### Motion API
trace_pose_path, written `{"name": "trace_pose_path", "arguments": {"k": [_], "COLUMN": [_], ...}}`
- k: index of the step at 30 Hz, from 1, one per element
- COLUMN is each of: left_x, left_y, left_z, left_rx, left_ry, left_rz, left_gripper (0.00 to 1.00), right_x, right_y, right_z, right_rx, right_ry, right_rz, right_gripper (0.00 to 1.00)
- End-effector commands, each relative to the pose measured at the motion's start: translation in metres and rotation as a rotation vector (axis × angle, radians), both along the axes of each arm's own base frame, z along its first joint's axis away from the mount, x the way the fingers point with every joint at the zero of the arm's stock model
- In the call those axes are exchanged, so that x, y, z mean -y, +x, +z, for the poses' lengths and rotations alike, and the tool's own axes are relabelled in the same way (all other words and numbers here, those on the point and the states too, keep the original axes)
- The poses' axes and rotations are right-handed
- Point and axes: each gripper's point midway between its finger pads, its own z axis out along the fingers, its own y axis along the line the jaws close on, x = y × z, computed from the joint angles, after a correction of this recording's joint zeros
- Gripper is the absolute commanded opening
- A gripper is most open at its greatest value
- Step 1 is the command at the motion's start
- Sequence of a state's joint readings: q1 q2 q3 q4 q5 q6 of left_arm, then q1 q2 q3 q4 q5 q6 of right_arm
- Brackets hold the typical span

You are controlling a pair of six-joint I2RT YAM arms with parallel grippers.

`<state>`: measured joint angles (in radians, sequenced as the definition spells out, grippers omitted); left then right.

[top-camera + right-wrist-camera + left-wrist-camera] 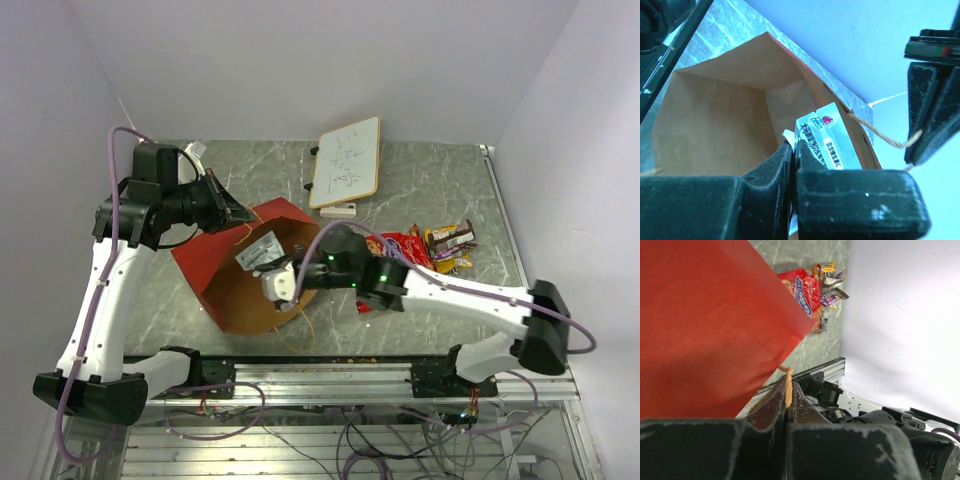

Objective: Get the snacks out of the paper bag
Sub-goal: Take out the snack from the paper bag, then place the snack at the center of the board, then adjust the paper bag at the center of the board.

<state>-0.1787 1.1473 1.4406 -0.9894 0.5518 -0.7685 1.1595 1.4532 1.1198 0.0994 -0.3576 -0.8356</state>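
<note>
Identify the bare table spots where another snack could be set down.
Bare table lies between the whiteboard and the snack pile, and between the paper bag and the near-left edge. Crowded around the right claw at the bag's mouth.

A: Colours on the paper bag (215,258)?
B: Red outside, plain kraft brown inside, with a tan twisted handle (788,382).
A: And on the small packet (827,145)?
B: Silvery white, with blue lettering and a small red mark.
A: Among the loose snacks (435,248)?
B: Glossy red on the cookie packet (804,290), with a blue oval logo; yellow, purple and brown on the candy bars (452,240).
A: And the table (430,180)?
B: Grey-green marbling with pale veins. White with a wood-coloured edge on the whiteboard (347,160).
</note>
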Motion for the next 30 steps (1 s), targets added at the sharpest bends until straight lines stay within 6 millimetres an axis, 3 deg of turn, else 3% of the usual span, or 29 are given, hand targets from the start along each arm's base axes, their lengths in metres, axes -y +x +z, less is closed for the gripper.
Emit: {"name": "trace_pose_path", "arguments": {"k": [1, 7, 10, 12, 16, 18, 21, 24, 30], "left_x": [0.014, 0.015, 0.015, 0.006, -0.030, -0.050, -0.065, -0.080, -0.115], "left_y": [0.003, 0.011, 0.019, 0.024, 0.029, 0.032, 0.031, 0.027, 0.012], "left_z": [0.036, 0.056, 0.061, 0.055, 0.024, 0.013, -0.001, -0.010, -0.018], "left_rx": [0.058, 0.060, 0.046, 0.030, -0.032, -0.042, -0.075, -0.097, -0.148], "left_ry": [-0.110, -0.156, -0.201, -0.188, -0.101, -0.011, 0.072, 0.141, 0.290], "left_rz": [-0.041, 0.006, 0.013, 0.046, 0.119, 0.180, 0.217, 0.258, 0.338], "left_gripper": [0.07, 0.07, 0.07, 0.07, 0.07, 0.07, 0.07, 0.07, 0.08], "right_x": [0.046, 0.089, 0.106, 0.117, 0.143, 0.163, 0.195, 0.227, 0.285], "right_y": [-0.009, 0.044, 0.074, 0.094, 0.131, 0.149, 0.170, 0.197, 0.240], "right_z": [-0.007, 0.128, 0.166, 0.179, 0.191, 0.194, 0.194, 0.180, 0.120], "right_rx": [-0.019, -0.061, -0.062, -0.051, -0.086, -0.154, -0.253, -0.330, -0.428], "right_ry": [-0.106, 0.378, 0.529, 0.583, 0.636, 0.697, 0.799, 0.830, 0.755], "right_rz": [-0.045, -0.363, -0.485, -0.572, -0.754, -0.864, -1.009, -1.186, -1.544], "right_gripper": [0.00, 0.00, 0.00, 0.00, 0.00, 0.00, 0.00, 0.00, 0.00]}}
